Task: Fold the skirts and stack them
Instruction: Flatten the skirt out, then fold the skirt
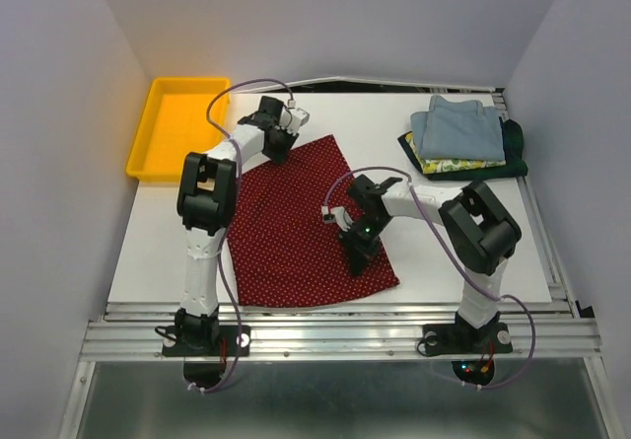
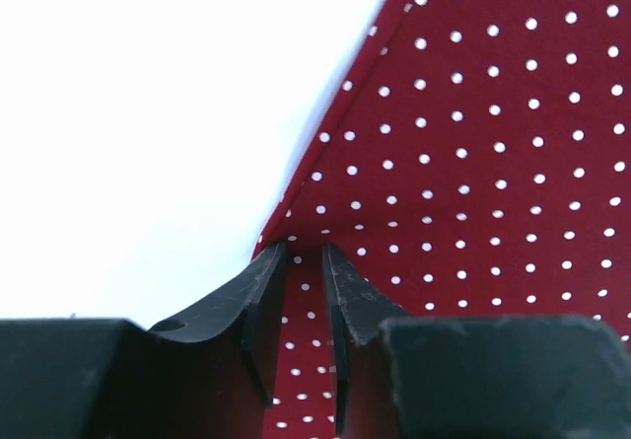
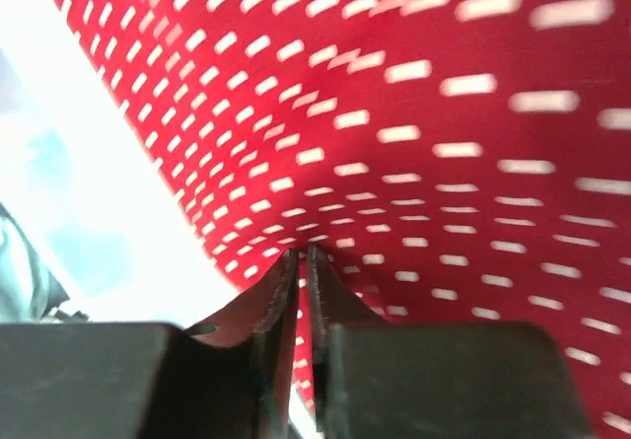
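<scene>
Pinching the dark red skirt (image 1: 291, 227), right tool clamps narrowly, left tool (image 2: 304, 250) is part open, yellow tray (image 1: 177, 128) nearby.

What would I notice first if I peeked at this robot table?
The big dark red skirt with tiny white dots, spread in the middle of the white table, with the left jaws part open at its far edge and the right jaws pinched on its near right edge. Then the bright yellow tray at the far left and the pile of folded skirts at the far right.
</scene>
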